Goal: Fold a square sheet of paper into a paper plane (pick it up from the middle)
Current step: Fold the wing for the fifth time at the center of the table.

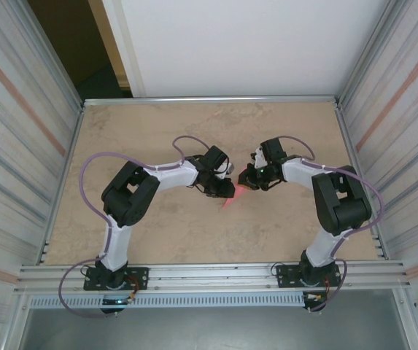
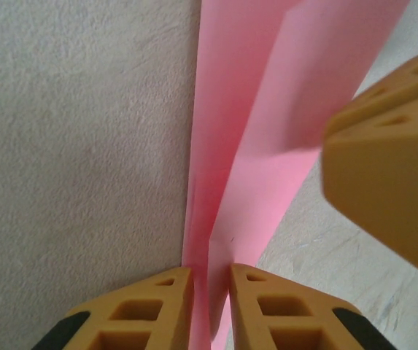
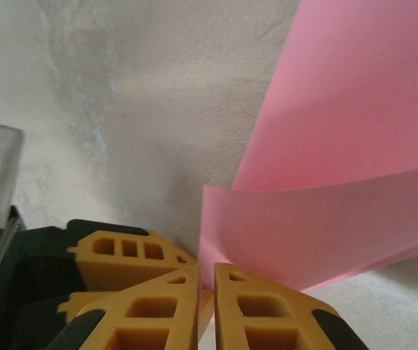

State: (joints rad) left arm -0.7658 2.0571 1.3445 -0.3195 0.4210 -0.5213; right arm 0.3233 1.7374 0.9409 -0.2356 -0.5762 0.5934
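Note:
The square sheet of paper [image 1: 231, 195] is pink and hangs just above the table's middle, between both arms. In the left wrist view the sheet [image 2: 267, 131] is bent along a lengthwise crease, and my left gripper [image 2: 210, 273] is shut on its lower part. The right gripper's orange finger [image 2: 387, 168] shows at that view's right edge. My right gripper [image 3: 207, 268] is shut on a corner of the curled sheet [image 3: 340, 219], with the left gripper's fingers [image 3: 125, 251] just beside it. From above, the left gripper [image 1: 223, 189] and right gripper [image 1: 246, 181] almost touch. The paper plane is not finished yet.
The beige table [image 1: 194, 226] is walled by striped panels on the left [image 1: 19, 146] and right [image 1: 405, 131], with a rail [image 1: 209, 275] along the near edge. Purple cables [image 1: 92, 164] loop off both arms.

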